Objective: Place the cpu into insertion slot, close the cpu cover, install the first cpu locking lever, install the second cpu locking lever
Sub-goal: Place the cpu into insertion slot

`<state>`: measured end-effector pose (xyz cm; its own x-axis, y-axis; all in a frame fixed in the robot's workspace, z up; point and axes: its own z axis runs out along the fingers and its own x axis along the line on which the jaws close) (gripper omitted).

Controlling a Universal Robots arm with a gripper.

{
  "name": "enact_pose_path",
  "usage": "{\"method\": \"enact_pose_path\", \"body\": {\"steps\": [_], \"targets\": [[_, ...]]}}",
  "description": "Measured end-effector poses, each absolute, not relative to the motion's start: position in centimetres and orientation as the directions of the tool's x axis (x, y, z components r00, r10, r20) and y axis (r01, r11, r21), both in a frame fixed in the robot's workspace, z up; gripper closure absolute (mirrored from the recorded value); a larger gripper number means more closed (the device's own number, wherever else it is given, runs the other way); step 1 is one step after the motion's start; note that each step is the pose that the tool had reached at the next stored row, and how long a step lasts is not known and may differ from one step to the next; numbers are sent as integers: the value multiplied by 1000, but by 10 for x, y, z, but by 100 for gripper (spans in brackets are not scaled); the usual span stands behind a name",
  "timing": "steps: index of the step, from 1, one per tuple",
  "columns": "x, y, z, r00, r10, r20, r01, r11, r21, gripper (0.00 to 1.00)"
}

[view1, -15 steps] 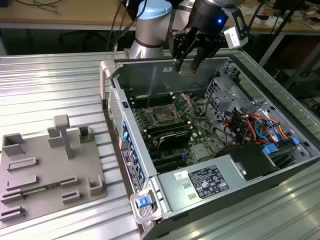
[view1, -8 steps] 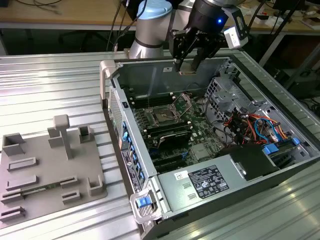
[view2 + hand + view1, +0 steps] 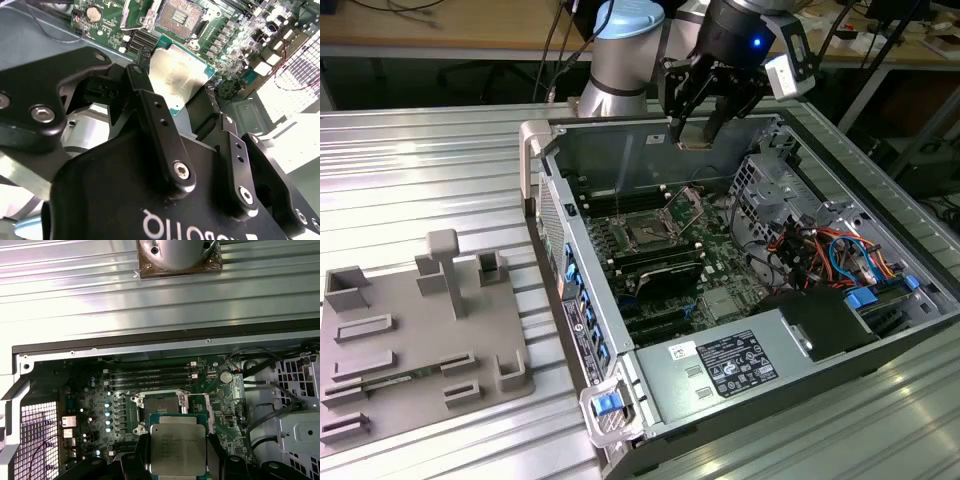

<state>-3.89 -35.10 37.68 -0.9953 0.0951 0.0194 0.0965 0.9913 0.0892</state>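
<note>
My claw (image 3: 698, 128) grips the cpu (image 3: 177, 449) by its edges; it wants lowering level, squared to the open insertion slot (image 3: 159, 403).

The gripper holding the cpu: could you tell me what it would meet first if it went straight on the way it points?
Probably the green circuit board at or just beside the insertion slot; the cpu in the gripper would touch first. Depth is unclear.
</note>
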Motion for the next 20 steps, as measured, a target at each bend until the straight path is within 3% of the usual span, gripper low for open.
{"method": "enact_pose_path", "body": {"steps": [20], "targets": [[-41,-351,377,-993,114,19,115,989,89,45]]}}
